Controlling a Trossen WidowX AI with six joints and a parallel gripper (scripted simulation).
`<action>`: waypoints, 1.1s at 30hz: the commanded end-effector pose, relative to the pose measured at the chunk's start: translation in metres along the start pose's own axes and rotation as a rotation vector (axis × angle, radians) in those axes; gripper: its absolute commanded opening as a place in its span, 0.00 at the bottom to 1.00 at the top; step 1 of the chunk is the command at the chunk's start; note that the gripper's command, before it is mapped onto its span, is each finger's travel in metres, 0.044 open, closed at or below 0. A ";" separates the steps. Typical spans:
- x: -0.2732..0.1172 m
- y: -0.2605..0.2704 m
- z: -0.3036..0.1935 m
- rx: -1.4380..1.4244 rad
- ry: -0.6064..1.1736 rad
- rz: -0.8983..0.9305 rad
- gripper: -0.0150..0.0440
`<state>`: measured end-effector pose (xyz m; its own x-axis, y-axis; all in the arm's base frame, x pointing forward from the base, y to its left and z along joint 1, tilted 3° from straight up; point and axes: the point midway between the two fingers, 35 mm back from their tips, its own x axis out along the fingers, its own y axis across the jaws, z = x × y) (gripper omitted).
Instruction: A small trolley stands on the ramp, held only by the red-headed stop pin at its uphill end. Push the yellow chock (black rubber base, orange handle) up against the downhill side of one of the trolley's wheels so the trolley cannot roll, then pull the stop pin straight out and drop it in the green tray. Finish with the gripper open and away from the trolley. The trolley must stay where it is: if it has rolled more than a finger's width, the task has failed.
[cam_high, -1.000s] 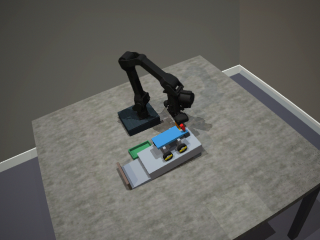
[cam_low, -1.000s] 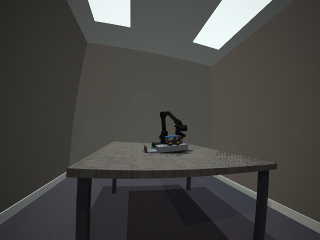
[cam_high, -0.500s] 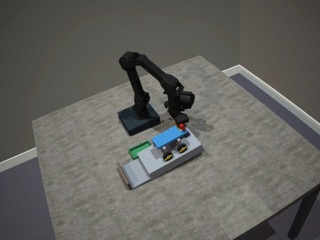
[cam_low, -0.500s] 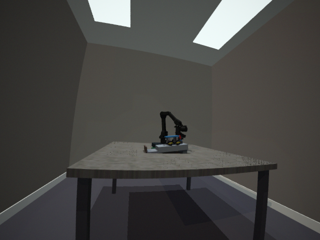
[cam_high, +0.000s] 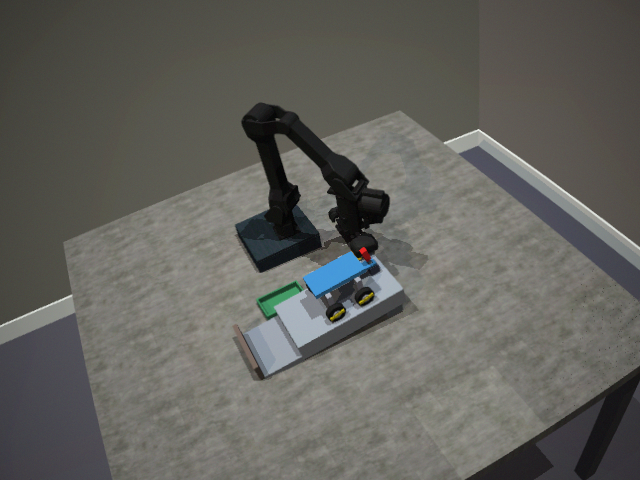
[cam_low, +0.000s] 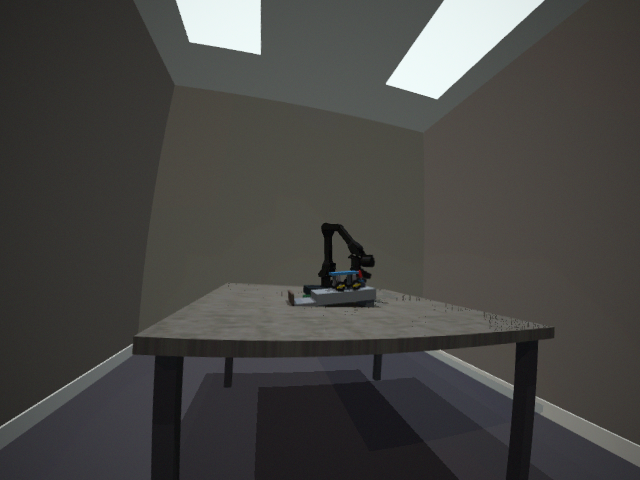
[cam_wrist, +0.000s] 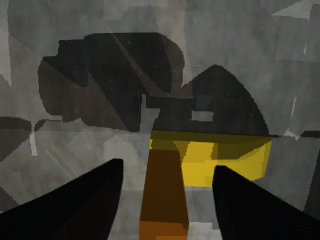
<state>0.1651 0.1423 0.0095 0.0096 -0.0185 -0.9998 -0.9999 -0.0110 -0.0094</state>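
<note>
The trolley, with its blue deck (cam_high: 336, 274) (cam_low: 342, 272), stands on the grey ramp (cam_high: 299, 322) (cam_low: 341, 296). The red-headed stop pin (cam_high: 364, 254) (cam_low: 360, 274) is upright at its uphill end. The yellow chock (cam_wrist: 227, 172) is on the table on the arm's side of the ramp; the top view mostly hides it behind the trolley. My gripper (cam_wrist: 168, 172) is partly open and low over the chock. The orange handle (cam_wrist: 164, 231) stands between the fingers, with a gap on each side. The green tray (cam_high: 281, 298) lies beside the ramp's lower half.
A brown end board (cam_high: 247, 347) (cam_low: 291, 298) stands across the ramp's low end. The arm's dark base block (cam_high: 261, 253) is behind the tray. The trolley deck and pin are close to the gripper head in the top view.
</note>
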 end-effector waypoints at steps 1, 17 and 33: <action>0.003 0.002 -0.003 -0.006 0.013 0.006 0.58; -0.002 0.000 0.000 -0.001 0.004 0.003 0.25; -0.057 0.009 -0.006 -0.006 0.013 0.007 0.25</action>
<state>0.1532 0.1359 0.0542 -0.0144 -0.0404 -0.9991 -0.9996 -0.0224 0.0153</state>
